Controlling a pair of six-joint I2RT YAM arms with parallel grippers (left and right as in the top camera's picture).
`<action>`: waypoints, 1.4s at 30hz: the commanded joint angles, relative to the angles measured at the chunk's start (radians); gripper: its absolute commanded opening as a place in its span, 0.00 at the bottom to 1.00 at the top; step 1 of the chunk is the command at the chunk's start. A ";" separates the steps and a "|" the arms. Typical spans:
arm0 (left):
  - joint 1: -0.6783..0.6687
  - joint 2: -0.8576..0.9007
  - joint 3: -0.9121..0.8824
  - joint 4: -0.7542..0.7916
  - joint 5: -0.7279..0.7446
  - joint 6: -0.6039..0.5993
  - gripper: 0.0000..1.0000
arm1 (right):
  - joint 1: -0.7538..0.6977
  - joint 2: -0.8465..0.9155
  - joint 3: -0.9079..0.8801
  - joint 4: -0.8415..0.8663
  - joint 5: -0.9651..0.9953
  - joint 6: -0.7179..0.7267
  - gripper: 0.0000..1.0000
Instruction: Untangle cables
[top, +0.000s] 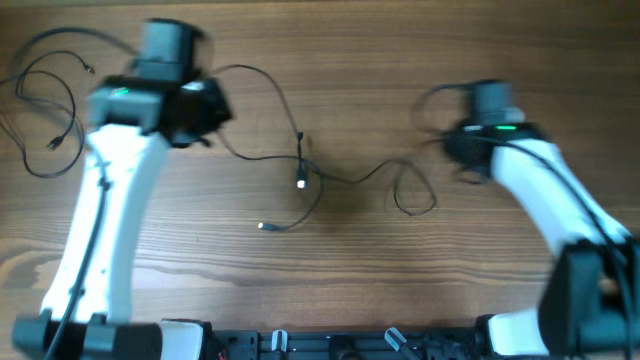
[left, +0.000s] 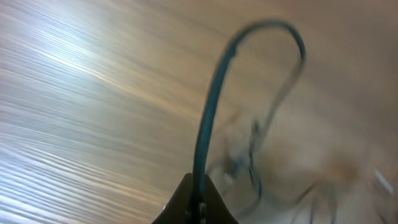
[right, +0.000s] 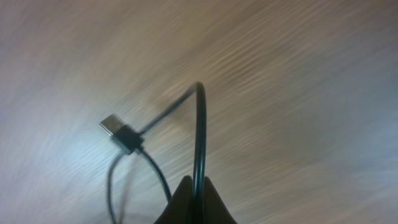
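The left gripper (left: 198, 202) is fully closed and pinches one thin black cable (left: 208, 106). This cord leaves the jaws upward, then bends over in an arch to the right and falls back towards the table (left: 74, 93). The right gripper (right: 198, 196) is closed as well, on a cable that goes straight up from the jaws and turns sharply down to the left, towards one plug (right: 118, 132) whose silver tip points up and left. From overhead, the cables (top: 345, 181) between the two grippers run mostly left to right over the middle of the table. Two bright plug ends (top: 302, 183) lie there, and one small loop (top: 415, 195) lies nearer the right gripper. A separate group of loose loops (top: 48, 110) lies at the far left, apart.
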 joint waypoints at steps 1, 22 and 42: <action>0.154 -0.084 -0.003 0.022 -0.026 0.015 0.04 | -0.225 -0.127 0.021 -0.040 0.070 -0.075 0.04; 0.183 -0.101 -0.003 0.142 0.373 0.011 0.04 | -0.032 -0.068 -0.016 0.001 -0.706 -0.079 0.99; 0.122 -0.107 -0.003 0.166 0.475 0.011 0.04 | 0.558 0.286 -0.015 0.627 -0.586 0.194 0.26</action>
